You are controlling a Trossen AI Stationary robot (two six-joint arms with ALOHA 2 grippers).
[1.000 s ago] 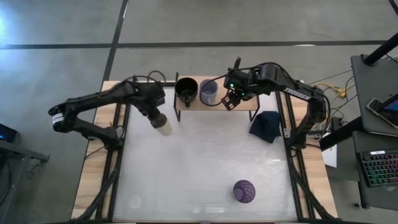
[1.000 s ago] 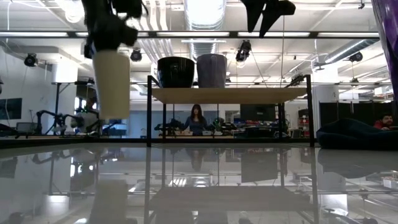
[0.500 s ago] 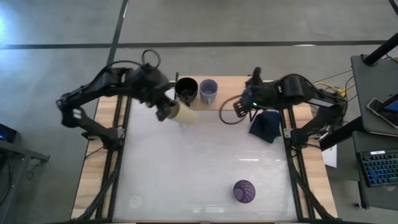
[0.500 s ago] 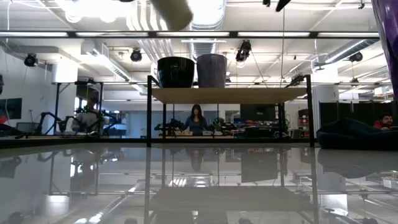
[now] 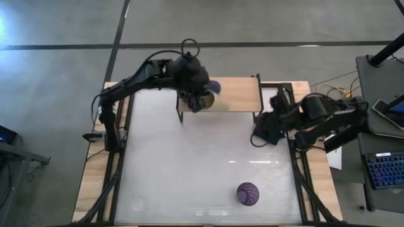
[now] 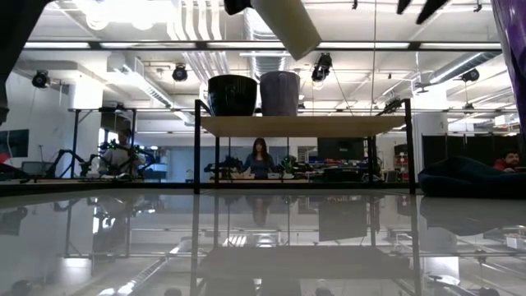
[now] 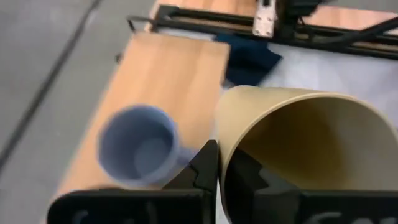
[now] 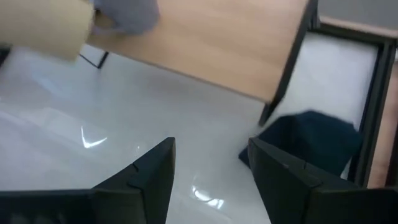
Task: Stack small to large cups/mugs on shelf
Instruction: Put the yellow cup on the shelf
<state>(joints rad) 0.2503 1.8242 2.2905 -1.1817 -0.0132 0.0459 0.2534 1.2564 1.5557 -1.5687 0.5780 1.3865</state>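
Note:
My left gripper (image 5: 201, 101) is shut on the cream cup (image 5: 216, 103), held high over the shelf (image 5: 240, 94) beside the lavender-grey mug (image 5: 213, 84). The low view shows the black mug (image 6: 232, 94) and the lavender-grey mug (image 6: 279, 93) standing upright on the shelf board (image 6: 345, 125), with the cream cup (image 6: 288, 25) slanting above them. In the high view my arm hides the black mug. The purple tumbler (image 5: 248, 194) stands on the table near its front edge. My right gripper (image 8: 211, 180) is open and empty, over the table beside the navy cloth (image 5: 270, 126). My left gripper holds the cream cup by its rim wall (image 7: 225, 146), one finger (image 7: 206, 171) outside and one inside the mouth. The cup is lifted clear, tipped well over on its side, with its base pointing toward the table's right and slanting down above the shelf.
The navy cloth lump (image 8: 311, 140) lies at the shelf's right end, by the table's right frame. The right half of the shelf board (image 7: 168, 81) is bare. The white tabletop (image 5: 202, 164) stretches between shelf and tumbler.
My left gripper has risen and swung from the table's left side toward the far right, to above the shelf, carrying the cream cup, which has tipped from upright onto its side. My right gripper has drawn back from the shelf toward the right and near side, to the navy cloth.

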